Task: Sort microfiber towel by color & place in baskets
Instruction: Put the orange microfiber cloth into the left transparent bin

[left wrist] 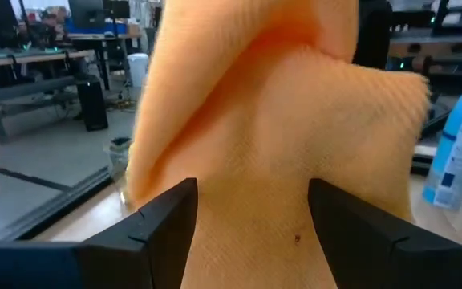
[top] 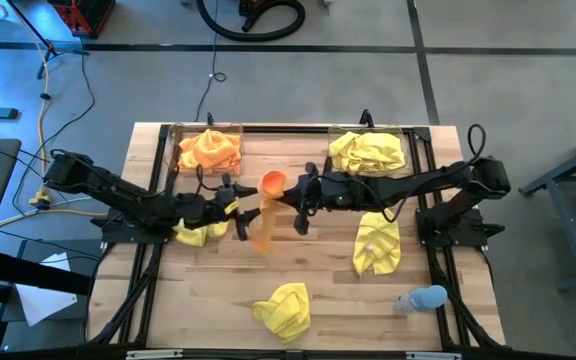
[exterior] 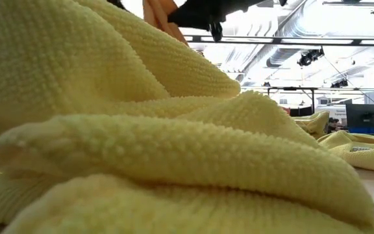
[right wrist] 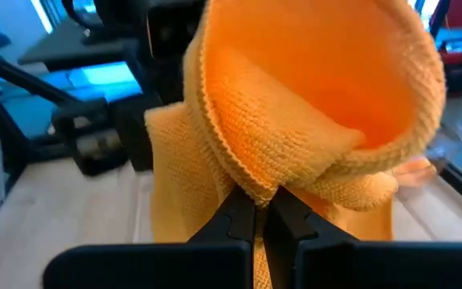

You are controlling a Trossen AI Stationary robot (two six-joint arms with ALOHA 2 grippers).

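Towel, orange (top: 265, 205) | right gripper (top: 286, 193) jaws pinching it | left gripper (top: 240, 213) jaws wide beside | yellow towel (exterior: 141, 130) blocks low view

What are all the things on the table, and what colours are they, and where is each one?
Orange towels: two; one in the far-left basket, one hanging mid-table from the right hand.
Yellow towels: four; one in the far-right basket, one loose on the right side, one at the near edge, one under the left arm.
Baskets: two, clear plastic; far-left and far-right of the table.
Pale blue rounded object: one, near-right corner.
Table: one, light wood.
Left hand: one, dark, open, fingers either side of the hanging orange towel.
Right hand: one, dark, shut on the orange towel at mid-table.
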